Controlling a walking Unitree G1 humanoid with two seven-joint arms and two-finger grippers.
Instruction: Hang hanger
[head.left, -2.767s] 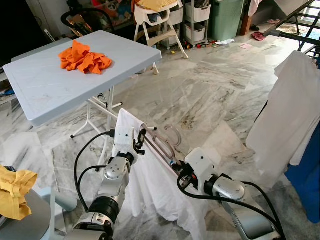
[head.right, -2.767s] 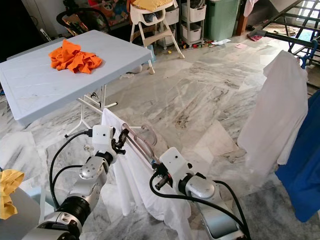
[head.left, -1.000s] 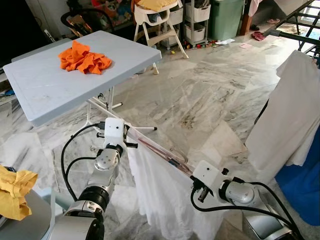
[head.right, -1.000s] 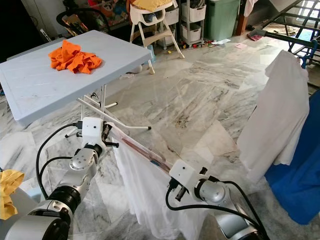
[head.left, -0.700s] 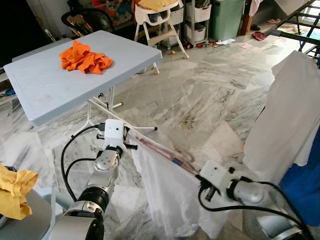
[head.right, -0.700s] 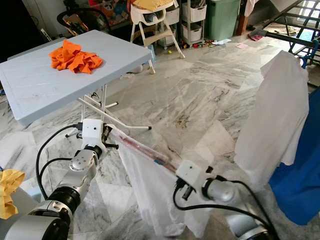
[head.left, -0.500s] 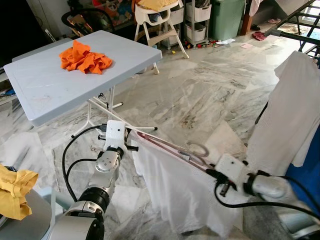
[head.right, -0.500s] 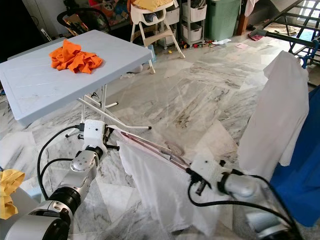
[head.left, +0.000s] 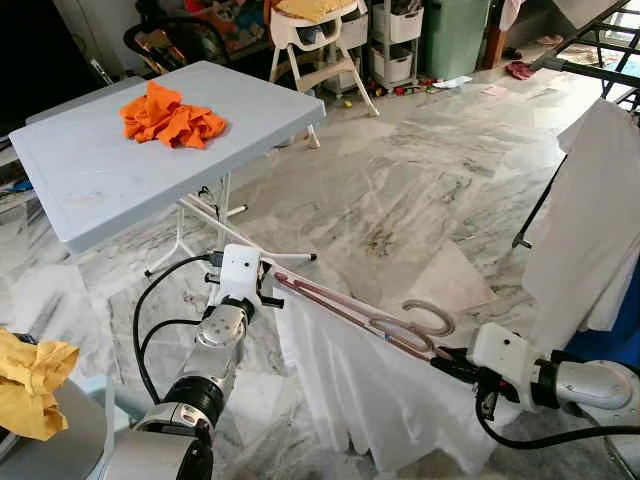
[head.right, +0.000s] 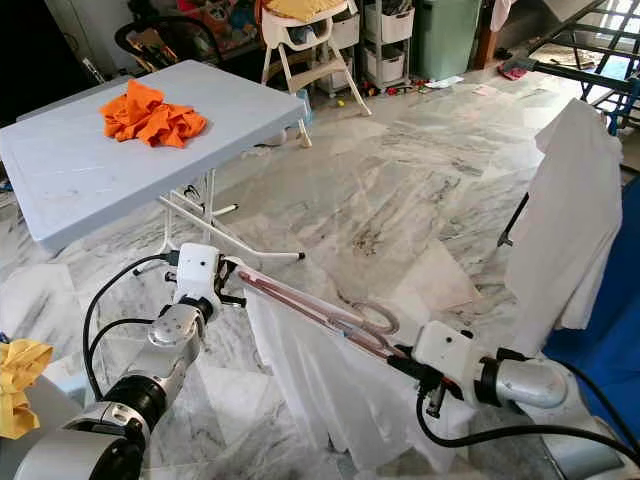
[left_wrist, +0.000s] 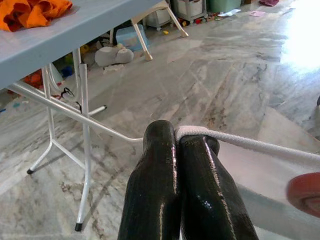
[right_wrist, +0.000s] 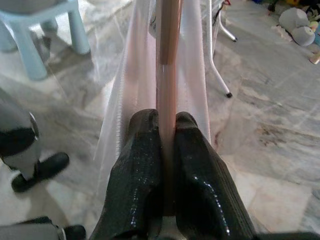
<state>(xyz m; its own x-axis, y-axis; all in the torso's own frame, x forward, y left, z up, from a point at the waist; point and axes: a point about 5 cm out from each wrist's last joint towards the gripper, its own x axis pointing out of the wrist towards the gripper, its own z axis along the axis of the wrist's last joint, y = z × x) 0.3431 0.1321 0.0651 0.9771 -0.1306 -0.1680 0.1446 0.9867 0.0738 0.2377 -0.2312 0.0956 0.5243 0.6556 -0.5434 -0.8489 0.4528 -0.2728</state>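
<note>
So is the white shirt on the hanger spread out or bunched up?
Spread out: the white shirt hangs stretched along the hanger between the left gripper and right gripper.

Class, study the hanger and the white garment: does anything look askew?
Yes. The hanger lies nearly flat between the left pincer and right pincer, so the white garment droops off one side instead of hanging squarely.

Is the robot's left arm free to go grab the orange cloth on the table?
Probably not yet. The left gripper is shut on the white shirt, holding one end up, and the orange cloth lies far back on the table.
</note>
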